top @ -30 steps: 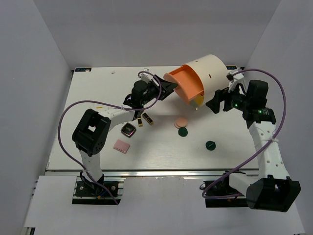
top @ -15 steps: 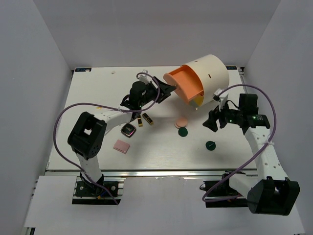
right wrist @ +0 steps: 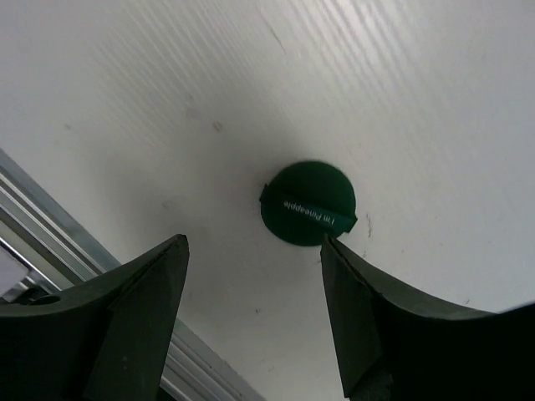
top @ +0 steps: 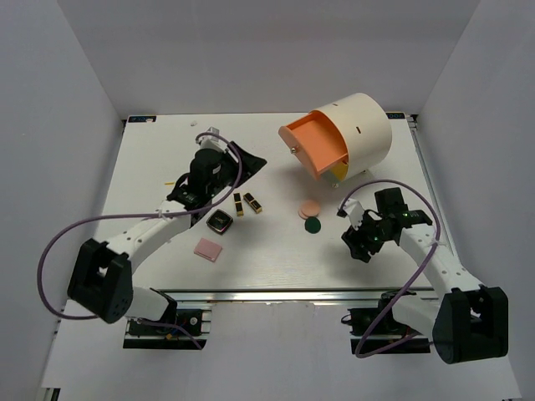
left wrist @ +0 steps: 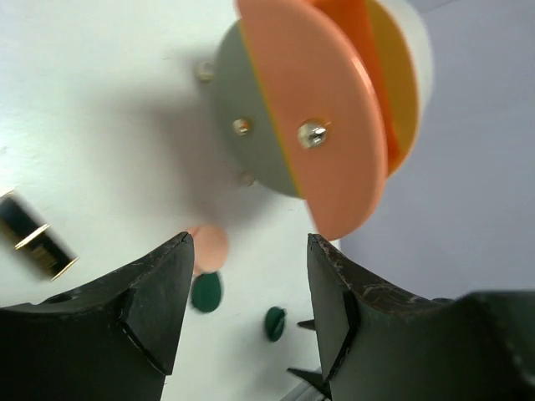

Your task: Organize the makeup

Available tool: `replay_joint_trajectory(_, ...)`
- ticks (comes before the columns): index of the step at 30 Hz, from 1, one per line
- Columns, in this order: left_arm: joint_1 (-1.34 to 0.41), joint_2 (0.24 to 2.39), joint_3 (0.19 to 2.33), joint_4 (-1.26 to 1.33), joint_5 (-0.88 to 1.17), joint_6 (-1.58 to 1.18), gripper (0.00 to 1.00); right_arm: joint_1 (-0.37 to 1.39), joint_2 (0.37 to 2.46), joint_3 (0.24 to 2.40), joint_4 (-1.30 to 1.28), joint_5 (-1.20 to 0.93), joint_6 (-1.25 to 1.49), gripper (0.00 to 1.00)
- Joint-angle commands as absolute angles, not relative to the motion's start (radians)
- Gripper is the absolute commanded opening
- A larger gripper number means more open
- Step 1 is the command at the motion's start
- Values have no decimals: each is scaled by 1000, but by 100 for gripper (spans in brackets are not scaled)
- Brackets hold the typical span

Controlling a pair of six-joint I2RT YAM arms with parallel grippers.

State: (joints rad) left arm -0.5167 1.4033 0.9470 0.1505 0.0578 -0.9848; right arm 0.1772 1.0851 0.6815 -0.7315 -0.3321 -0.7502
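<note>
Your right gripper (right wrist: 251,251) hangs open above the dark green disc (right wrist: 308,203). The disc lies flat on the table (right wrist: 418,83), just ahead of the finger gap, untouched. Your left gripper (left wrist: 247,246) is open and empty.

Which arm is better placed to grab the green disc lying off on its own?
Right. The right gripper hangs above that green disc, jaws open; the left gripper is far off, facing the orange drawer.

Overhead camera spans the table (top: 276,259); wrist cameras look in close.
</note>
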Motion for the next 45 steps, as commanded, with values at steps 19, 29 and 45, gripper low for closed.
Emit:
replay_joint_trajectory(19,-495,933,612,-61,32,-900,72,181,1272,577,-545,-190,-770,59)
replay_joint_trajectory(29,-554,1025,612,72,117,-903,72,179,1278,531,-442,-248,-795,12)
replay_joint_trajectory(45,-647,1150,614,153,109,-914,71,179,994,699,-606,-513,-807,0)
